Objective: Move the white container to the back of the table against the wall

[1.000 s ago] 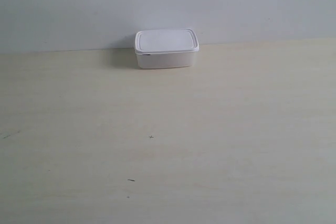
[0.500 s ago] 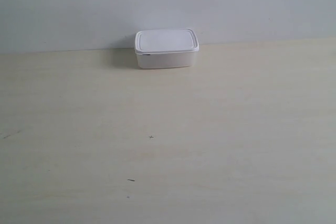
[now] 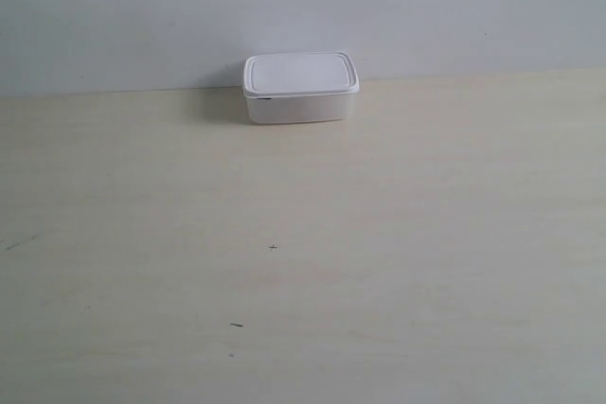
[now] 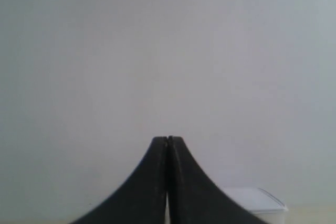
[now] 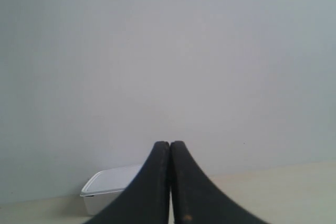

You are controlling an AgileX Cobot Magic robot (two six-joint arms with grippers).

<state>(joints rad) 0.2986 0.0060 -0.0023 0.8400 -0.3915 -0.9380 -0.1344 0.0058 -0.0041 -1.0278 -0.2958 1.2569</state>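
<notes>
The white container (image 3: 300, 88) stands with its lid on at the far edge of the table (image 3: 303, 262), its back side against the wall (image 3: 303, 7). No arm shows in the exterior view. In the left wrist view my left gripper (image 4: 167, 139) is shut with nothing in it, well short of the white container (image 4: 262, 203), which peeks out beside the black fingers (image 4: 147, 187). My right gripper (image 5: 169, 143) is likewise shut and empty, and the white container (image 5: 107, 184) sits far beyond it, partly hidden by the fingers (image 5: 194, 192).
A few tiny dark specks (image 3: 273, 247) mark the pale tabletop in front of the box. The wall runs straight along the whole back edge of the table.
</notes>
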